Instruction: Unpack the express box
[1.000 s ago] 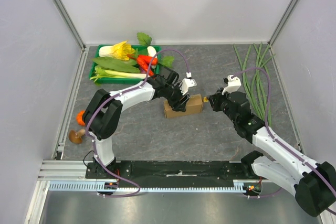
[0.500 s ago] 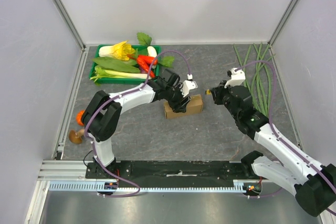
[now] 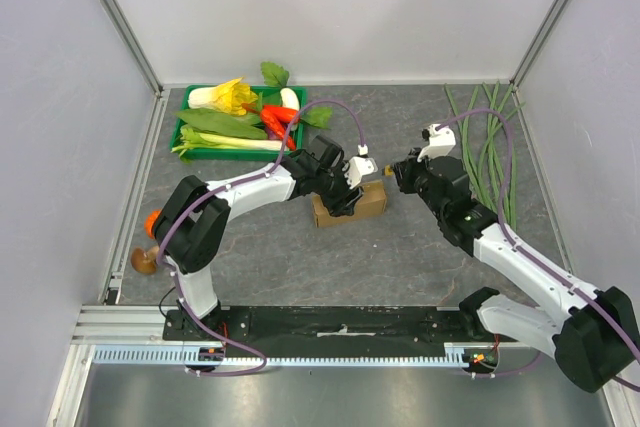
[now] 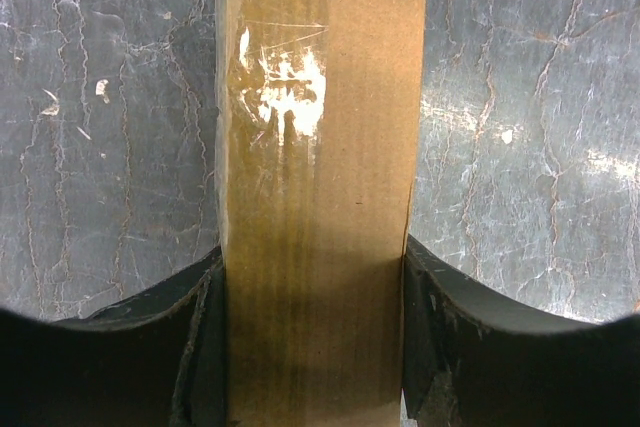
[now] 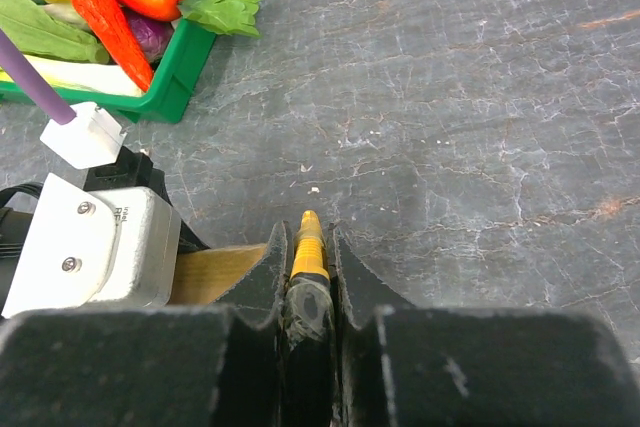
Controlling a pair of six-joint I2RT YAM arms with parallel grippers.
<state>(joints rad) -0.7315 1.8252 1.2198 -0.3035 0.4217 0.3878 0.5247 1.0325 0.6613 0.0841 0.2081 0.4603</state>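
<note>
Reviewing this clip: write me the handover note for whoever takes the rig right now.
Left gripper: shut on the express box, clamping its long sides on the table.
Right gripper: shut on a yellow-tipped tool, near the box's right end, apart from it.
Done: box pinned, tool in hand.
To do: open the box, which looks closed, and take out the contents.

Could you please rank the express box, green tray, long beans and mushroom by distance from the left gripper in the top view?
1. express box, held in the left gripper
2. green tray, rear left
3. long beans, far right
4. mushroom, near-left edge
</note>
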